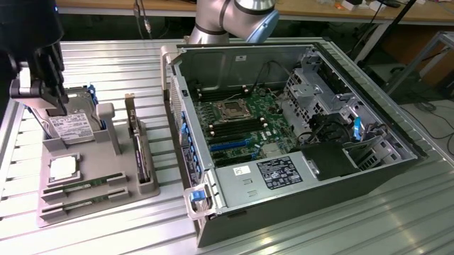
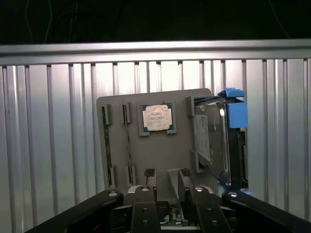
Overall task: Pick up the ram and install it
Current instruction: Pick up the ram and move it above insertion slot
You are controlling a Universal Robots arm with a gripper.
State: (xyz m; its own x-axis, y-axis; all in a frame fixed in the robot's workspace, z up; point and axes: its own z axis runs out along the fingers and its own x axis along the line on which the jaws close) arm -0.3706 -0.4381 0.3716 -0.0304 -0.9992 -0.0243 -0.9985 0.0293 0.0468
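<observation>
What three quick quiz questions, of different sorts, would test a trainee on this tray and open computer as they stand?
1. True or false: the ram and its twin both lie in the gray tray.
2. The gripper hovers nearest: A the tray, B the motherboard, C the power supply?
3. Which square silver part sits between the ram and the hard drive?
Key: 1 true; 2 A; 3 the CPU chip.
</observation>
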